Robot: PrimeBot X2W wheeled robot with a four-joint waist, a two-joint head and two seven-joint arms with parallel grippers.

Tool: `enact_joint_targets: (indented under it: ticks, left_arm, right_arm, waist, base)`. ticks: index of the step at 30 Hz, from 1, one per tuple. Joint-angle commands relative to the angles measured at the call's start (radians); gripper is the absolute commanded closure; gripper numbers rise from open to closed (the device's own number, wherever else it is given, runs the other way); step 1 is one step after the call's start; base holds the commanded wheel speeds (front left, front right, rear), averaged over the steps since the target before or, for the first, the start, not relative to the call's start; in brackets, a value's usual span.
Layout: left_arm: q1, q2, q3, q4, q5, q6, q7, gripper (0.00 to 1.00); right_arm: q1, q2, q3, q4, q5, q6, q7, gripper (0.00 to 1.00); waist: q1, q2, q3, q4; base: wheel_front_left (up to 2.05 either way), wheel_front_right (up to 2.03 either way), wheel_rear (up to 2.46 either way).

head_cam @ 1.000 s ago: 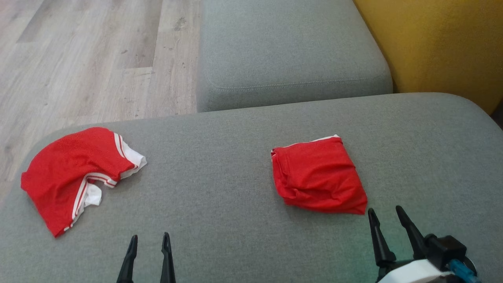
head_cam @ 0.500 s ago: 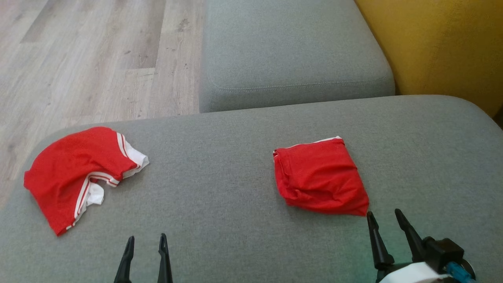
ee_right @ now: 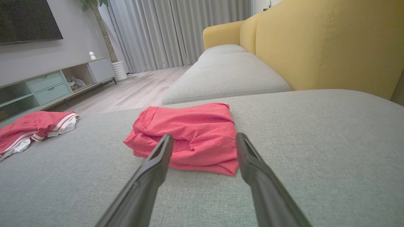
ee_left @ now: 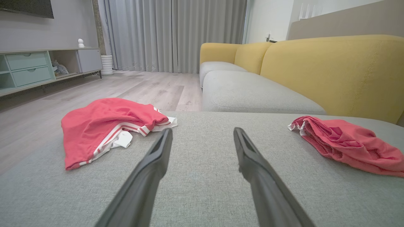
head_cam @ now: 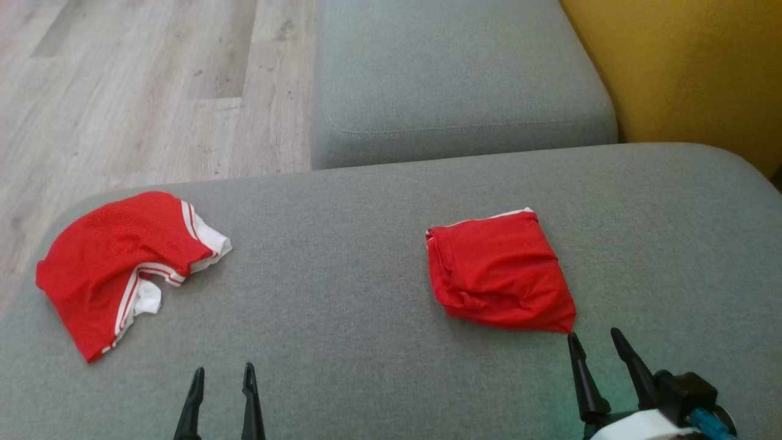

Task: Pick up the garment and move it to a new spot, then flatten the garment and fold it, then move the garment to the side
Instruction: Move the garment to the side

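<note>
Folded red garment point(head_cam: 498, 272) is seen lying on a grey cushion point(head_cam: 342, 318), just ahead of the R gripper point(head_cam: 592, 333). Its nearest corner sits right by the tip of that gripper's inner finger; whether they touch can't be told. In the R wrist view the folded piece is framed btwn & beyond the two dark fingers. The R gripper's jaws are spread wide, w/ nothing held.

A crumpled red garment point(head_cam: 116, 263) w/ white striped trim is laid ahead of & off to the left of the L gripper point(head_cam: 223, 367), well apart from it, near the cushion's left edge. The L gripper's jaws are spread wide too, nothing gripped, w/ bare grey fabric seen btwn the fingers.

The two garments are set well apart from each other. Farther ahead of both grippers a 2nd grey seat cushion point(head_cam: 452, 73) is seen, w/ wood floor point(head_cam: 122, 91) to its left & a yellow sofa back point(head_cam: 690, 67) to its right.
</note>
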Motion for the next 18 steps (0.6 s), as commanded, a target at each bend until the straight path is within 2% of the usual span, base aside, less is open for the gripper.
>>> enact_joint_targets:
  ticks: [1,9,18]
  left_arm:
    - [-0.042,-0.005,0.032,-0.032,0.002,0.007,-0.01,0.0]
    - [-0.058,-0.005,0.021,-0.044,-0.001,0.005,-0.01,0.0]
    - [-0.097,-0.005,-0.017,-0.052,-0.01,0.002,-0.01,0.0]
  right_arm:
    - [-0.045,-0.004,0.021,-0.024,-0.003,-0.001,-0.014,0.0]
    - [-0.086,-0.009,0.019,0.012,0.007,-0.001,-0.014,0.0]
    - [-0.257,-0.05,0.02,0.17,0.076,-0.001,0.001,0.0]
  waist:
    - [0.0,0.0,0.004,-0.001]
    - [0.0,0.0,0.051,0.004]
    - [0.0,0.0,0.13,0.034]
  base:
    - [0.0,0.0,0.0]
    - [0.0,0.0,0.0]
    - [0.0,0.0,0.0]
